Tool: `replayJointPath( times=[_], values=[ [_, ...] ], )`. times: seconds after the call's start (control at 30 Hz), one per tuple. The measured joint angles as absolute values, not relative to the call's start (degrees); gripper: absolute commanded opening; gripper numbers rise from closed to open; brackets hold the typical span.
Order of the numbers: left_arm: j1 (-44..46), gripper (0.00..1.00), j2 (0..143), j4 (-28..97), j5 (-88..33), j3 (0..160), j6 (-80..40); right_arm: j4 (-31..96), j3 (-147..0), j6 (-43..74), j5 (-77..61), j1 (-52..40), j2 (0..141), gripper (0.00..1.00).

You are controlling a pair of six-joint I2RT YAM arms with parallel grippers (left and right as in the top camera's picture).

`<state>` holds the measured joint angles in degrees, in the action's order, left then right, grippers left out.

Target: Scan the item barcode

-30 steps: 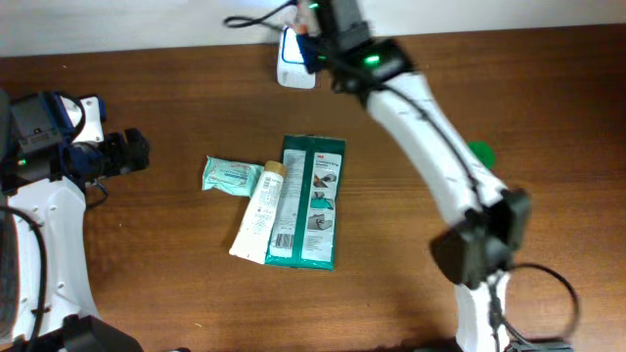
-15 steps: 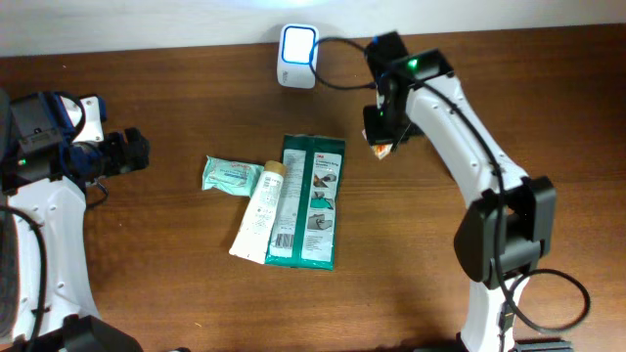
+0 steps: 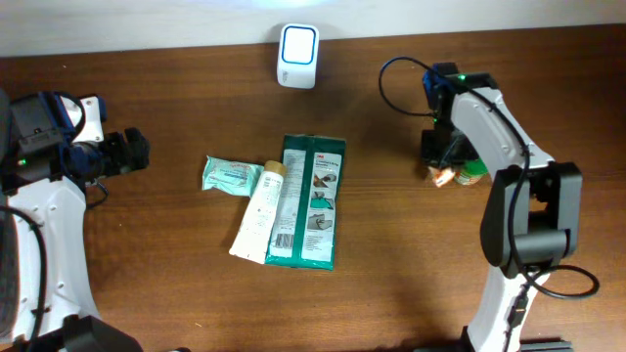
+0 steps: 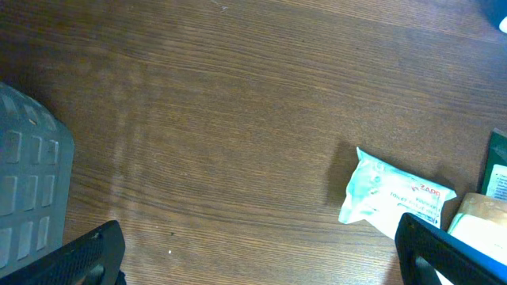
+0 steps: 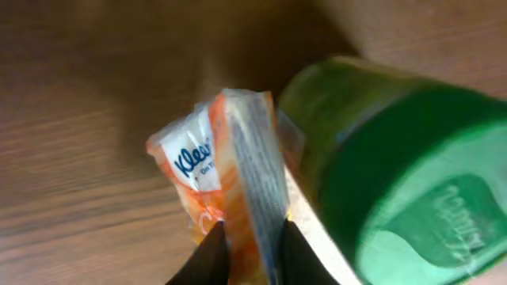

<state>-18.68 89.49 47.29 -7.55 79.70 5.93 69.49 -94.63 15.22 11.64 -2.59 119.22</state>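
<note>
Near the right edge of the dark brown wooden tabletop (image 3: pixel 176 293), my right gripper (image 5: pixel 249 247) pinches the small orange-and-white tissue pack (image 5: pixel 214 162) by its thin sealed seam, one finger against each face, so the pack stands on edge with its lettering turned outward. It sits low over the wood, touching or just beside the round green plastic tub (image 5: pixel 396 182); I cannot tell whether it rests on the surface. That leaves it well apart from the white barcode scanner with the blue-lit face (image 3: pixel 297 56) at the far edge, so I judge this a set-down spot, not a scanning pose. My left gripper (image 4: pixel 261 261) hangs spread wide and empty near the left edge, facing the pale green wipes packet (image 4: pixel 392 198). Beside that packet, mid-table, the white squeeze tube (image 3: pixel 262 213) lies partly over the dark green flat pouch (image 3: pixel 311 200), presumably awaiting their turn. The wood grain is matte and even, and a pale wall closes off the far side.
</note>
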Motion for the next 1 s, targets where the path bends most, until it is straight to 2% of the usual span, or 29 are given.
replayJointPath(
  times=[0.03,0.1,0.37,0.5,0.67,1.0],
  values=[
    [-18.68,0.99,89.49,47.29,-7.55,79.70,5.93,69.69,-94.63,15.27,11.38,-1.87,119.22,0.51],
    [-18.68,0.99,89.49,47.29,-7.53,79.70,5.93,70.00,-94.70,15.33,9.06,-1.21,119.22,0.54],
    [-18.68,0.99,89.49,47.29,-7.53,79.70,5.91,70.85,-104.07,11.35,-17.10,-2.59,115.20,0.52],
    [-18.68,0.99,89.49,47.31,-7.55,79.70,5.93,65.93,-103.63,10.87,-21.78,-12.21,114.56,0.45],
    [-18.68,0.99,89.49,47.27,-7.55,79.70,5.93,54.26,-95.83,16.45,-23.09,-17.37,114.58,0.33],
    [-18.68,0.99,89.49,47.27,-7.92,79.70,5.91,36.25,-76.86,22.55,-25.98,-18.11,114.69,0.33]
  ],
)
